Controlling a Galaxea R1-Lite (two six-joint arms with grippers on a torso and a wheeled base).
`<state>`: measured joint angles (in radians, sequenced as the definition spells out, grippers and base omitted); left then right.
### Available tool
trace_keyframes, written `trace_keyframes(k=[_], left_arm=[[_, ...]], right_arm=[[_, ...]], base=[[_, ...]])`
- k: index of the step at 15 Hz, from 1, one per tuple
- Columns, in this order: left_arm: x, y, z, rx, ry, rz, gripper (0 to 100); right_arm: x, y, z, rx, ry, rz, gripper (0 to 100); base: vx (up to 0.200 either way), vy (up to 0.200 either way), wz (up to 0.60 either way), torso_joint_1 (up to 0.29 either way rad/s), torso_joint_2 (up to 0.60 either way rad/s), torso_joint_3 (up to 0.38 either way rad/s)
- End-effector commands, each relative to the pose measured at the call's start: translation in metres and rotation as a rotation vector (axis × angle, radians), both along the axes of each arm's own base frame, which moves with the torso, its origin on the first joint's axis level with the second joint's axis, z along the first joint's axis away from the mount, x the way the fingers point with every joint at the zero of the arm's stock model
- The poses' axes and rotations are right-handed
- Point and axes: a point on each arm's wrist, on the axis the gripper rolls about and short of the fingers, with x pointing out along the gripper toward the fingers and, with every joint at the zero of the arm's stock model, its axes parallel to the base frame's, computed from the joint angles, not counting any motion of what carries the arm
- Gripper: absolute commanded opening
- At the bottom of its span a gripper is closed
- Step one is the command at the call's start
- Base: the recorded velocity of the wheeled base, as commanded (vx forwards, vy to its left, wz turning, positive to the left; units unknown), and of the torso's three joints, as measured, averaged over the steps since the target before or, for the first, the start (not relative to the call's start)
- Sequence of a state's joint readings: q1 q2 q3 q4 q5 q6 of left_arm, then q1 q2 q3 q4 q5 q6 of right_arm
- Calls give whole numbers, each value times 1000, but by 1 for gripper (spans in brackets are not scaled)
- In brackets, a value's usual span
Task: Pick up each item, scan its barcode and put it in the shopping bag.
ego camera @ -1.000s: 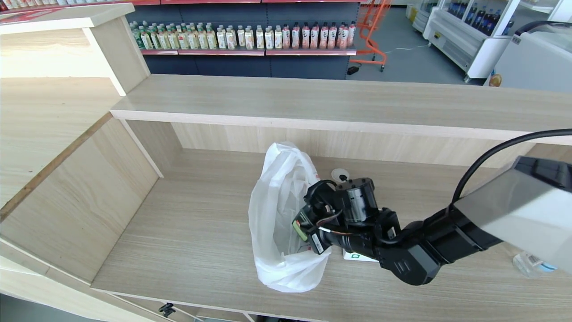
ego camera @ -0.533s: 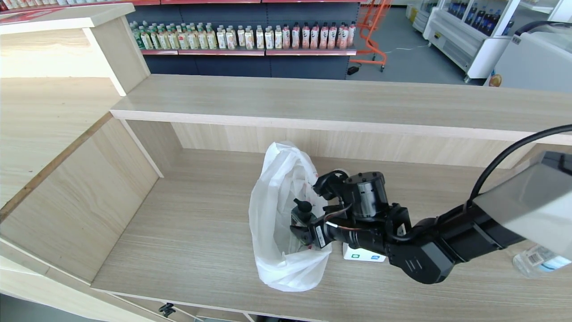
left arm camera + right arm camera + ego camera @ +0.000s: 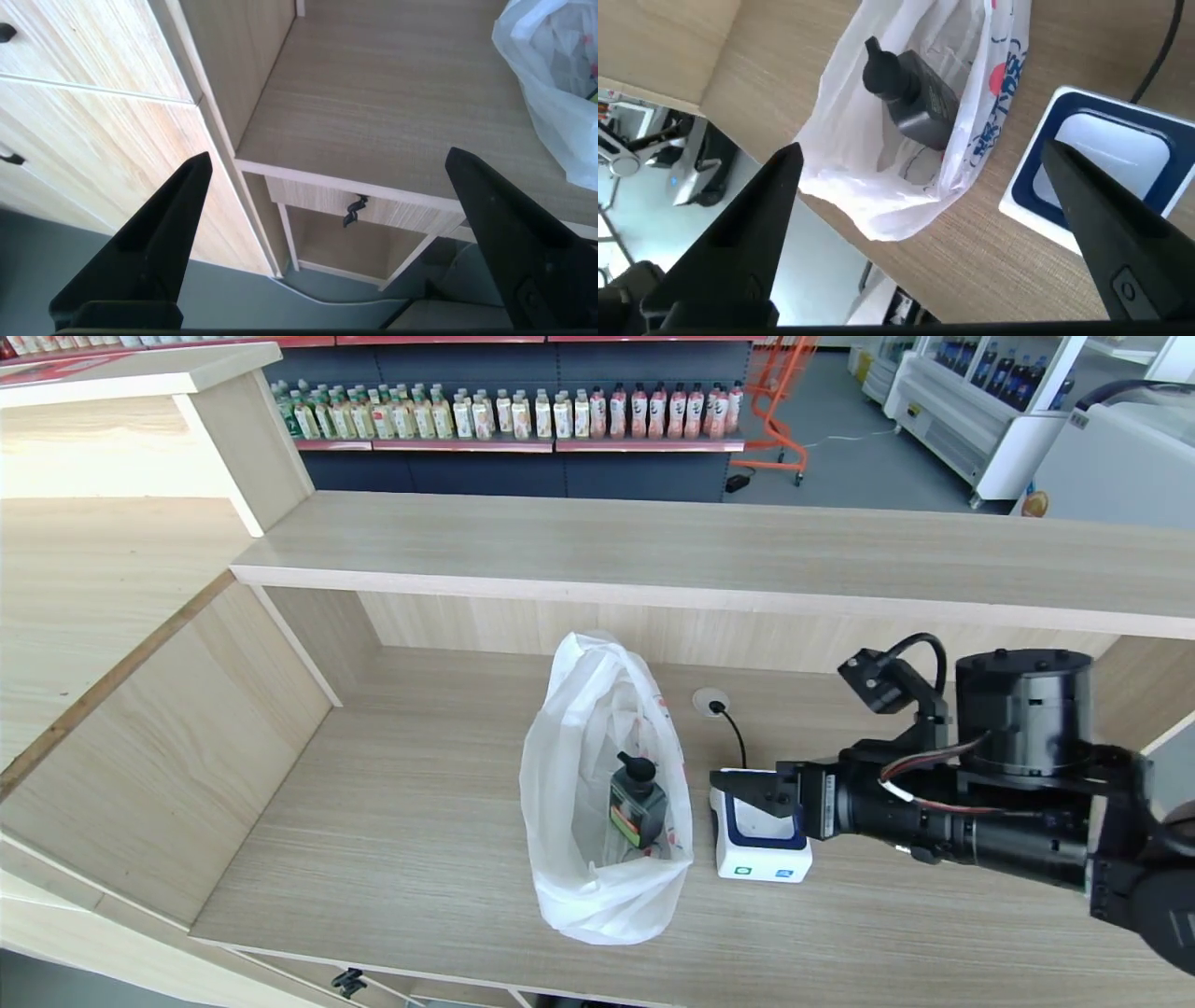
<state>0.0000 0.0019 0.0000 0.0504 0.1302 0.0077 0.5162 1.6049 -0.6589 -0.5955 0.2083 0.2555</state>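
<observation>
1. Table (image 3: 420, 821): pale wood-grain top set in a recess, with side panels and a raised ledge (image 3: 653, 541) along the back. The front edge has a drawer front beneath it with a small dark key (image 3: 353, 210) hanging there.
2. Right arm (image 3: 980, 812): black, reaching in from the robot's right, roughly level above the table, wrist pointing toward the bag.
3. Shopping bag (image 3: 597, 859): white thin plastic with red print on one side, standing near the middle of the table with its mouth open upward. One corner of it shows in the left wrist view (image 3: 561, 84).
4. Scanner (image 3: 761, 859): white box with a blue-bordered face, flat on the table just beside the bag on the robot's right. The two do not touch.
5. Right pincer (image 3: 923, 159): fingers spread wide, holding nothing. It sits above the scanner's face close to the bag. In its own wrist view one finger lies over the scanner and the other at the bag's left edge.
6. Left pincer (image 3: 327, 163): fingers also spread wide and empty, hanging over the table's front edge well to the left of the bag.
7. Pump bottle (image 3: 638, 800): dark grey body, black pump head, green and red label. It is inside the bag, resting near the bottom, roughly upright with a slight lean, and free of both pincers.
8. Cable (image 3: 733, 737): thin and black, running from behind the scanner to a round grommet (image 3: 711, 700) in the table near the back wall.
</observation>
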Motion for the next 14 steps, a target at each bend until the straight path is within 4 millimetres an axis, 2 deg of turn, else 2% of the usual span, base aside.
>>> trace_keyframes(k=[1,3,5,7,11,14], left_arm=[[0,0,0,0,0,0,100],[0,0,0,0,0,0,100],[0,0,0,0,0,0,100],[0,0,0,0,0,0,100],[0,0,0,0,0,0,100],[0,0,0,-5,-1,0,100]], right_arm=[[-76,-51,46,44,-94,39,100],[-93,-80,40,-151,-209,-98,100],[-117,-104,40,-169,-284,-222,100],[-136,-116,27,-177,-291,-295,100],[-146,-129,21,-245,-258,-411,100],[-165,-133,16,-261,-223,-446,100]], base=[[0,0,0,0,0,0],[0,0,0,0,0,0],[0,0,0,0,0,0],[0,0,0,0,0,0],[0,0,0,0,0,0],[-200,0,0,2,2,2]])
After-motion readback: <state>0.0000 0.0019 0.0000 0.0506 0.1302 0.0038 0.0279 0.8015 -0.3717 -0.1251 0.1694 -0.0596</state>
